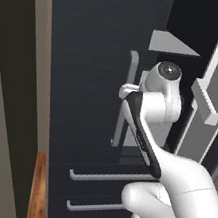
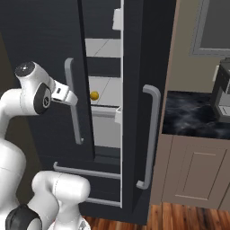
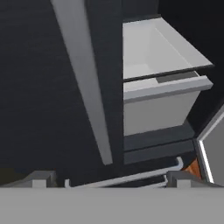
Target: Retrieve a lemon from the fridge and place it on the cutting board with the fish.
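Tall dark charcoal fridge (image 2: 40, 40): right door ajar | small round yellow-orange lemon (image 2: 94, 95): on grey inner shelf (image 2: 107, 92) | claw (image 3: 109, 183): spread apart, nothing held

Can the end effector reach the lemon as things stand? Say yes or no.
Probably not yet. The lemon sits on a shelf behind a narrow gap beside the closed left door, and the end effector is at that door's handle.

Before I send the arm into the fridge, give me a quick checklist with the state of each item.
1. Right fridge door swung open: ok.
2. Lemon sighted on an inner shelf: ok.
3. Pincer open and empty: ok.
4. Pincer lined up with the gap: not ok, it faces the left door handle.
5. Gap wide enough for the arm: cannot tell.
6. Cutting board and fish ready: cannot tell.
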